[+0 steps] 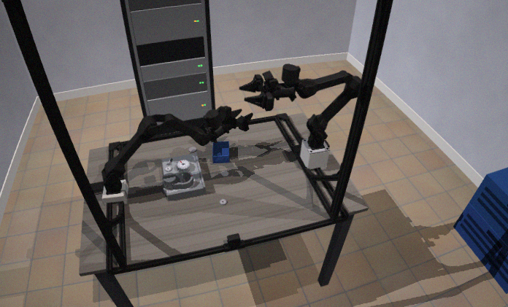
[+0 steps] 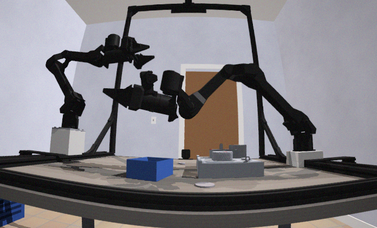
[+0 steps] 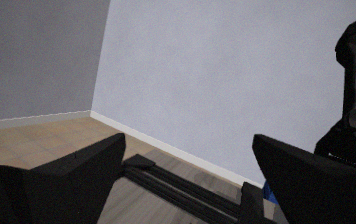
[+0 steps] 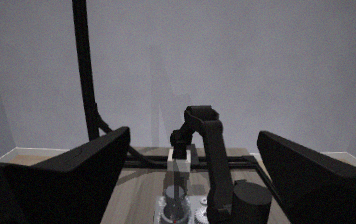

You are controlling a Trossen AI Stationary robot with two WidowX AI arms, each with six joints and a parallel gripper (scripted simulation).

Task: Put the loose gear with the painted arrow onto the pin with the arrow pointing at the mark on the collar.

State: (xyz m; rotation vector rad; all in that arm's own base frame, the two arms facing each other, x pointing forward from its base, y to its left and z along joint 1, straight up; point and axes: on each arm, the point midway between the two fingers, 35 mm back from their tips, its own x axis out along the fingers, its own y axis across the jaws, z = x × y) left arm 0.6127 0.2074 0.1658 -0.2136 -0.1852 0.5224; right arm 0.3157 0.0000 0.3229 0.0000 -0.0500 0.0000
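Observation:
A white toothed gear (image 1: 182,164) (image 2: 221,156) with a small red mark on top sits level on the grey housing (image 1: 187,191) (image 2: 231,169). The pin beneath it is hidden; I cannot tell whether it is fully down or whether its arrow meets the collar mark. A smaller white gear (image 1: 168,168) sits beside it. My left gripper (image 1: 245,114) (image 2: 104,90) (image 3: 189,140) is open and empty, high above the table beyond the blue bin. My right gripper (image 1: 242,93) (image 2: 151,51) is open and empty, higher up. Neither touches the gear.
A blue bin (image 1: 220,157) (image 2: 141,169) stands beside the housing. A pale disc (image 1: 193,149) (image 2: 205,184) lies behind the housing, another pale disc (image 1: 225,173) near the bin, and a small white gear (image 1: 223,201) farther forward. A dark post (image 1: 171,160) (image 2: 221,146) rises by the gears.

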